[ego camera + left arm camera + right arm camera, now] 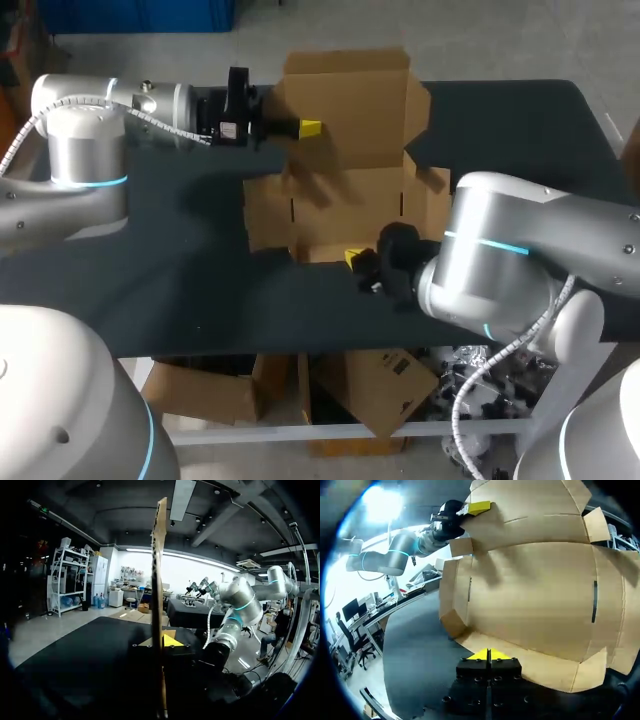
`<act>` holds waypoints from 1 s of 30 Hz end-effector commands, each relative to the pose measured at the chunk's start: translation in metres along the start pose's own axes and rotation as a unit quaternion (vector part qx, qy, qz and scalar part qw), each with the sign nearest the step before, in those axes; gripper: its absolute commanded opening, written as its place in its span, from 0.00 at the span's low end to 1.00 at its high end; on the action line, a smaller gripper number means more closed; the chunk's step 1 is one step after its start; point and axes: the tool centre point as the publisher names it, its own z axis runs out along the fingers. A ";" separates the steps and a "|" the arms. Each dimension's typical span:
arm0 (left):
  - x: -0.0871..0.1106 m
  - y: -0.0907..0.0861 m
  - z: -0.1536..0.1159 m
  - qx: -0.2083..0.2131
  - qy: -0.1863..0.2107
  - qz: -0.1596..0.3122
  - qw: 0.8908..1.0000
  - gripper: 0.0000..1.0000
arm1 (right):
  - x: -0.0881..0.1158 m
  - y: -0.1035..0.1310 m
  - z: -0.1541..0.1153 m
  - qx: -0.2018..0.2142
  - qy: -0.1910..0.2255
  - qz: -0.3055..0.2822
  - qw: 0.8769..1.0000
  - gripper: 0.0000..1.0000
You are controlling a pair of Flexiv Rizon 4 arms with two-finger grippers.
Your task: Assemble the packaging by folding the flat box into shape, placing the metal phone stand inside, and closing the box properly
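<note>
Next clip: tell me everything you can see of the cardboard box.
The cardboard box is a plain brown corrugated blank on the black table. Its base lies flat, side flaps partly raised, narrow slots cut in; the far lid panel stands up, pinched at its left edge by the left gripper. The shut right gripper sits at its near edge. Nothing lies in it.

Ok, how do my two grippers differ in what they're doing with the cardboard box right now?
The left gripper is at the far panel of the cardboard box, which passes edge-on between its fingers; the right gripper sits low at the near edge. The left one clamps cardboard; the right one's tips are shut together with nothing visible between. Both are at the same box.
</note>
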 end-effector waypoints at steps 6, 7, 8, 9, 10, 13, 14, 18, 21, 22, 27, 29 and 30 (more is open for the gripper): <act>0.001 0.001 0.000 0.001 -0.001 0.000 1.000 0.00 | 0.000 -0.001 0.008 0.001 -0.035 0.004 0.999 0.00; 0.001 0.001 0.000 0.001 -0.001 0.000 1.000 0.00 | -0.001 -0.001 0.008 0.001 -0.035 0.004 0.999 0.00; 0.001 0.001 0.000 0.001 -0.001 0.000 1.000 0.00 | -0.001 -0.001 0.008 0.001 -0.036 0.005 0.999 0.00; 0.001 0.001 0.000 0.001 -0.001 0.000 1.000 0.00 | -0.002 -0.001 0.009 0.001 -0.036 0.005 0.999 0.00; 0.001 0.001 0.000 0.001 -0.001 0.000 1.000 0.00 | -0.003 -0.001 0.009 0.001 -0.037 0.006 0.999 0.00; 0.001 0.001 0.000 0.001 -0.001 0.000 1.000 0.00 | -0.004 -0.003 0.010 0.002 -0.037 0.008 0.999 0.00; 0.001 0.001 0.000 0.001 -0.001 0.000 1.000 0.00 | -0.005 -0.003 0.010 0.002 -0.037 0.008 0.999 0.00; 0.001 0.001 0.000 0.001 -0.001 0.000 1.000 0.00 | -0.007 -0.007 0.012 0.004 -0.038 0.012 0.999 0.00; 0.001 0.001 0.000 0.001 -0.001 0.000 1.000 0.00 | -0.008 -0.008 0.013 0.005 -0.038 0.014 0.999 0.00; 0.001 0.001 0.000 0.001 -0.001 0.000 1.000 0.00 | -0.008 -0.009 0.014 0.006 -0.038 0.015 0.999 0.00; 0.001 0.001 0.000 0.001 -0.001 0.000 1.000 0.00 | -0.009 -0.011 0.015 0.006 -0.038 0.018 0.999 0.00; 0.001 0.001 0.000 0.001 -0.001 0.000 1.000 0.00 | -0.009 -0.013 0.015 0.006 -0.039 0.020 0.999 0.00; 0.001 0.001 0.000 0.001 -0.001 0.000 1.000 0.00 | -0.009 -0.013 0.015 0.005 -0.039 0.022 0.999 0.00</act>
